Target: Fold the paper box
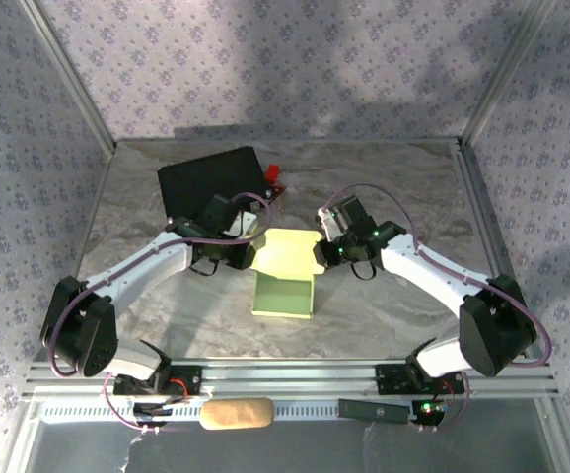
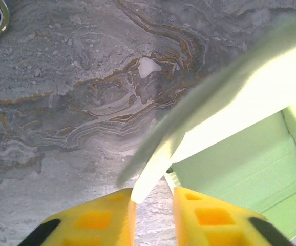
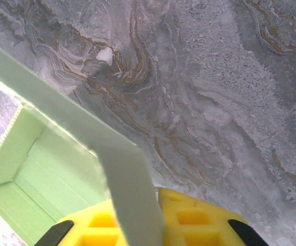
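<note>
You had the paper box (image 1: 285,281) lying open at the middle of the tabletop (image 1: 393,197), with one flap raised. Your left hand (image 2: 154,197) stood narrow with a gap showing, the flap's tip against one finger. Your right hand (image 3: 136,202) straddled a flap strip, which hid its gap, so I could not tell its grip. A black case (image 1: 206,182) lay behind.

Black case (image 1: 211,177), red item (image 1: 273,173) just beside it, on marbled table (image 1: 393,187) — tan oblong (image 1: 236,413) at the near rail.
</note>
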You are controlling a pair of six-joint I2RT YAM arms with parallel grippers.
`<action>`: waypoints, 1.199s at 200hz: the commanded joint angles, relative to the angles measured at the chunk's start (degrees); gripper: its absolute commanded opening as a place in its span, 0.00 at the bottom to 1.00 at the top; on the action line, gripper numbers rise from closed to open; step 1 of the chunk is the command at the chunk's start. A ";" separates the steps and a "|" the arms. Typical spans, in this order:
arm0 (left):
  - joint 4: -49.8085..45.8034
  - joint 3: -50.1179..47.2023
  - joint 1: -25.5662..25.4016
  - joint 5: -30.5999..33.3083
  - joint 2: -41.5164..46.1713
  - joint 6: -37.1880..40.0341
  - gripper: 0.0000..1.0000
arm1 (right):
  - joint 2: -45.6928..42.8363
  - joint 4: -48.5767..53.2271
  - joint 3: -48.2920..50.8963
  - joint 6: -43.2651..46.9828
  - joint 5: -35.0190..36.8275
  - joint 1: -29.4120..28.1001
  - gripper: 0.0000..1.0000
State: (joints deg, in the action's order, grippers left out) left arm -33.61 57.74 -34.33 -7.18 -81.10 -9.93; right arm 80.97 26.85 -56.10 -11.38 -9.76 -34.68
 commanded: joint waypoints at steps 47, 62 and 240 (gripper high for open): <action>3.11 -0.86 -3.99 5.50 2.72 -8.89 0.05 | -0.55 4.46 -2.45 -6.56 11.34 -4.79 0.00; 4.62 -1.41 -5.54 7.67 3.58 -11.74 0.05 | -0.62 4.15 -2.52 -9.27 14.02 -6.70 0.00; 34.09 -10.07 -7.57 17.73 2.84 -18.71 0.00 | 4.28 -28.04 2.58 -13.48 30.32 -12.51 0.00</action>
State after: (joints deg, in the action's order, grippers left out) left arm -8.71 49.98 -41.60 14.17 -77.80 -29.45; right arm 84.33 8.47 -56.38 -27.05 19.38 -46.09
